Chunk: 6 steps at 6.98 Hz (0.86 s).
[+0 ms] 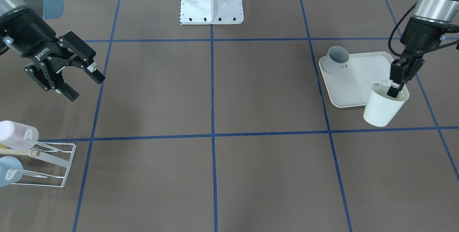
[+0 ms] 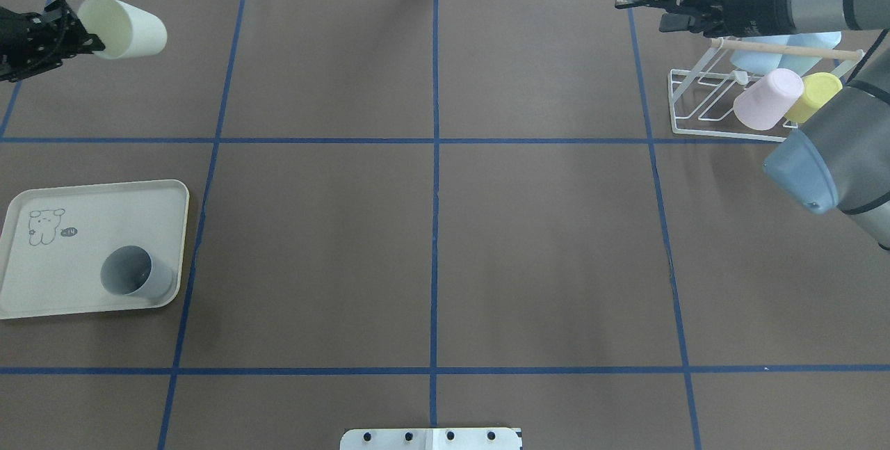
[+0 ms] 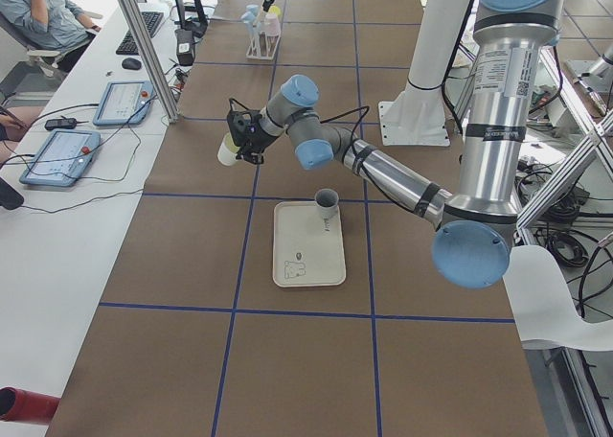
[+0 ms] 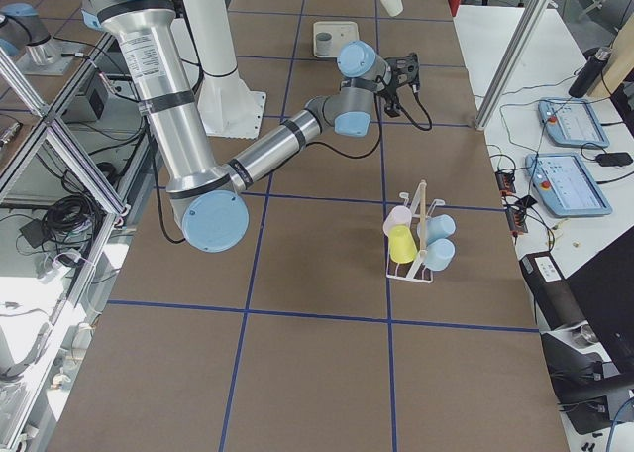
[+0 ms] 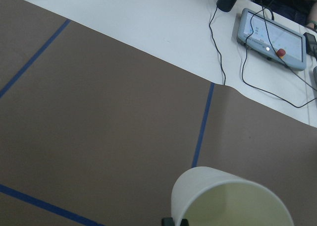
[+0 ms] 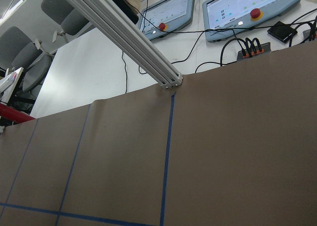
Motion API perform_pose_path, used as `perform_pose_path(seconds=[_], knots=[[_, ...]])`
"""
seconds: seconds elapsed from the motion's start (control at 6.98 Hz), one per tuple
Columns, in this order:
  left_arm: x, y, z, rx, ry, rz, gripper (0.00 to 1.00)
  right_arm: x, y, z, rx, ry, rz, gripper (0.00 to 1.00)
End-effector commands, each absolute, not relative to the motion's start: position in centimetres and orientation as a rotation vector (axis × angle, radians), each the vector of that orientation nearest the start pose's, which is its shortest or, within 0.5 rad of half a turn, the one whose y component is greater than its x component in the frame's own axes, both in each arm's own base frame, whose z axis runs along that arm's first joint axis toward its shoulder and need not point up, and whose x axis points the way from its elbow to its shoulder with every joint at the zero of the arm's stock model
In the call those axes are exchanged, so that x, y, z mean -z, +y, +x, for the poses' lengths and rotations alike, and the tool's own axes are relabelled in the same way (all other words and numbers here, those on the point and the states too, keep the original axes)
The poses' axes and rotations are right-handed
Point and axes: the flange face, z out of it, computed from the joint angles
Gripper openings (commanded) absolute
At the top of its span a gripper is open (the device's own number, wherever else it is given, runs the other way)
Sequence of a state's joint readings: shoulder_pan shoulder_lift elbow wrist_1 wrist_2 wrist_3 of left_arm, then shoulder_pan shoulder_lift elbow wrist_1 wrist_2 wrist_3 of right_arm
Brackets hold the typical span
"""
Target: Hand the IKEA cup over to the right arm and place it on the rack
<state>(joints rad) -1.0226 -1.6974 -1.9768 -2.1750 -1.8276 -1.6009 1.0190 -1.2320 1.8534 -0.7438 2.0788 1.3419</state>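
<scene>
My left gripper [image 1: 395, 91] is shut on the rim of a cream-white IKEA cup [image 1: 382, 107], one finger inside it and one outside. It holds the cup [image 2: 124, 28] in the air, tilted, over the table's far left beyond the tray. In the left wrist view the cup's open mouth [image 5: 232, 200] fills the bottom edge. The right gripper [image 1: 85, 86] hangs open and empty above the table, close to the white wire rack [image 1: 57, 160]. The rack [image 2: 701, 99] has a wooden dowel and holds pink, yellow and blue cups.
A cream tray [image 2: 83, 227] with a rabbit drawing lies at the left, with a grey cup [image 2: 133, 274] upright on it. The robot's white base [image 1: 211, 0] stands at mid table. Operator tablets and cables lie beyond the table's far edge.
</scene>
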Motion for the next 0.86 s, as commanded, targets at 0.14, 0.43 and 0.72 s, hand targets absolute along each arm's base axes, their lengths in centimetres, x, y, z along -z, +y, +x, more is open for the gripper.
perform_pose_path(seconds=[0.14, 0.43, 0.72], knots=[[-26.0, -47.8, 23.0, 0.992, 1.529, 0.09, 0.0, -20.3, -52.1, -23.3, -0.384, -1.492, 0.402, 1.0], [-24.1, -45.8, 24.5, 1.072, 1.747, -0.009, 0.0, -17.2, -51.7, -25.7, -0.457, -1.561, 0.379, 1.0], [-23.0, -43.9, 26.9, 1.16, 1.942, -0.136, 0.0, -16.0, -50.0, -28.4, -0.488, -1.654, 0.375, 1.0]])
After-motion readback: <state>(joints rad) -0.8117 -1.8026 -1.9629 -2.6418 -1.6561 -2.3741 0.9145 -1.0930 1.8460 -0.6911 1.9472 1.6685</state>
